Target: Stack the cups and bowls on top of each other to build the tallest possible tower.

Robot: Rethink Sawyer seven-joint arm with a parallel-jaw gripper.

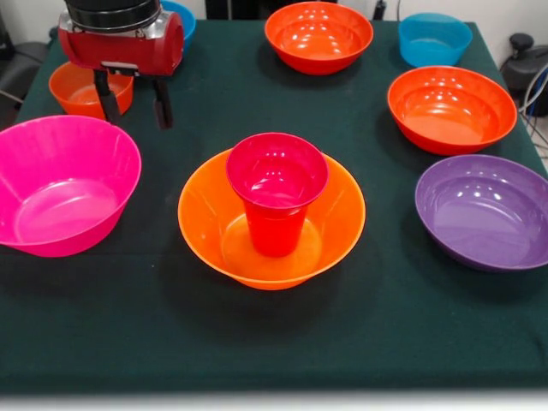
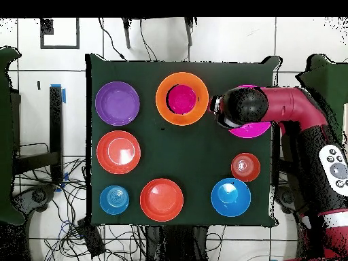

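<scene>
The tower stands mid-table: a large yellow-orange flared bowl (image 1: 338,214) holds an upright orange-red cup (image 1: 274,231), and a small magenta bowl (image 1: 276,175) sits in the cup's mouth. In the overhead view the tower (image 2: 182,98) is near the far edge. My gripper (image 1: 137,122) hangs open and empty above the cloth to the tower's left. It is between the large pink bowl (image 1: 64,184) and the tower. In the overhead view the arm's head (image 2: 234,109) covers part of the pink bowl (image 2: 255,129).
A purple bowl (image 1: 484,210) and an orange-red bowl (image 1: 451,107) sit at the right. Another orange-red bowl (image 1: 318,36) and a blue bowl (image 1: 434,38) sit at the back. A second blue bowl (image 1: 184,17) shows behind the arm. Green cloth covers the table.
</scene>
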